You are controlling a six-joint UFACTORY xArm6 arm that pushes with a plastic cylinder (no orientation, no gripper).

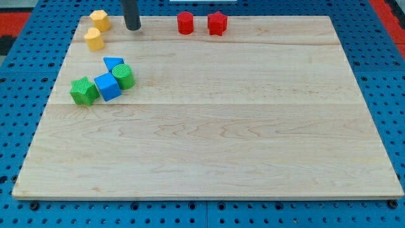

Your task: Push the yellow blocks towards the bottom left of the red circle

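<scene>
Two yellow blocks sit at the board's top left: a yellow hexagon-like block (99, 19) and below it a yellow rounded block (94, 39). The red circle block (185, 23) stands at the top centre, with a red star block (217, 23) just to its right. My tip (132, 28) is on the board to the right of the yellow blocks and left of the red circle, touching none of them.
A cluster lies at the left: a green star block (83, 90), a blue cube (107, 86), a green cylinder (123, 76) and a blue triangular block (113, 63). The wooden board (215, 126) lies on a blue pegboard (12, 95).
</scene>
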